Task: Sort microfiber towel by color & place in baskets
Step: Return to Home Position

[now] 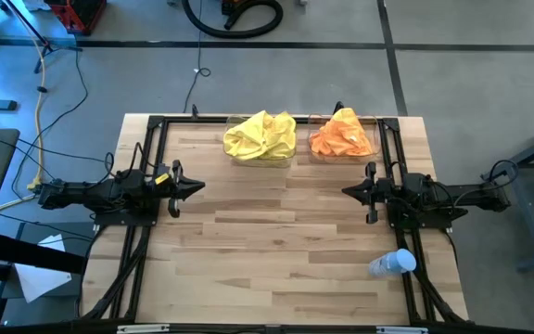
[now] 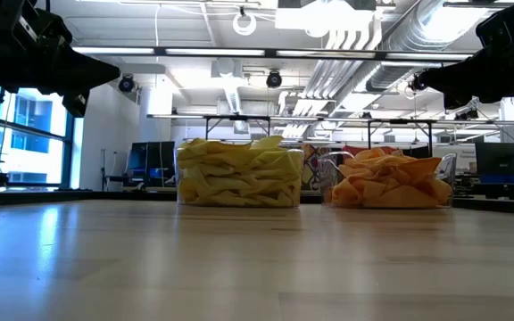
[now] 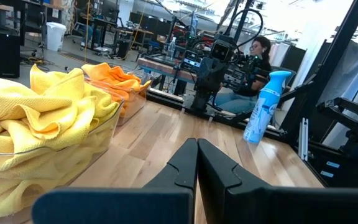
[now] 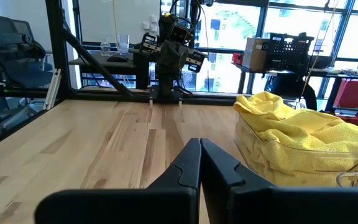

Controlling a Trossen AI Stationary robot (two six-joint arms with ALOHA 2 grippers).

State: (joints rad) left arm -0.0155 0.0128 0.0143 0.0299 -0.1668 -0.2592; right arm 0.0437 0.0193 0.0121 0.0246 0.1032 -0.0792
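Two clear baskets stand side by side at the table's far edge. The left basket [image 1: 260,153] is heaped with yellow microfiber towels [image 1: 260,134]; the right basket [image 1: 344,148] holds orange towels [image 1: 342,134]. In the low view the yellow pile [image 2: 239,173] and the orange pile [image 2: 386,181] rise above the rims. My left gripper [image 1: 198,186] hovers shut at the table's left side, pointing level toward the middle. My right gripper [image 1: 347,191] hovers shut at the right side, facing it. Both are apart from the baskets.
A light-blue and white spray bottle with a blue cap [image 1: 392,264] stands near the table's right front. A black frame [image 1: 156,125] runs along the table's sides and far edge. Bare wood spreads between the two arms. A seated person [image 3: 253,59] shows beyond the table.
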